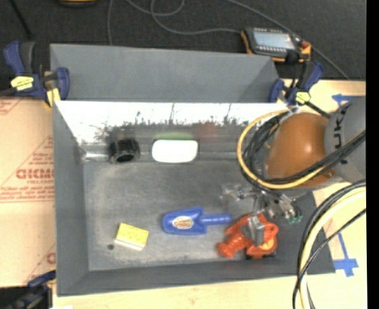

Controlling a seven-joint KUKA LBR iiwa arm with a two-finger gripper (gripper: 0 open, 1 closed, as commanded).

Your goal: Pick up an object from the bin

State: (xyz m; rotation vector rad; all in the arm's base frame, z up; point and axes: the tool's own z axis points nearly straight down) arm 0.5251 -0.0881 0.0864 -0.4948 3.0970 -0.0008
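**A:** What is lying where, biggest first?

**B:** The grey bin (176, 188) is carrying everything. The arm (296, 148) is reaching in over its right edge and is hanging above the front-right corner, the front edge being the one at the bottom of the view.

**A:** And the loose things?

**B:** A blue scoop (189, 222) is lying along the front edge, with its broad head to the left and its handle pointing right. An orange toy (241, 242) is sitting in the front-right corner, just beside the tip of that handle. A white oval bar (174, 150) is resting against the back wall, with a small black ring (123, 150) just to its left. A yellow block (132, 235) is lying near the front-left corner, just to the left of the scoop's head.

**A:** What are the jaws doing?

**B:** They are pointing straight down onto the orange toy, right over its middle. I cannot tell how far open they are, or whether they are gripping anything, because metal and toy are overlapping there.

**A:** So what is the coming move turning on?

**B:** I am judging that the toy is lying directly beneath the jaws, not off to a side. It is lumpy, with its longer side running along the front edge. The scoop's handle is crowding it from the left.
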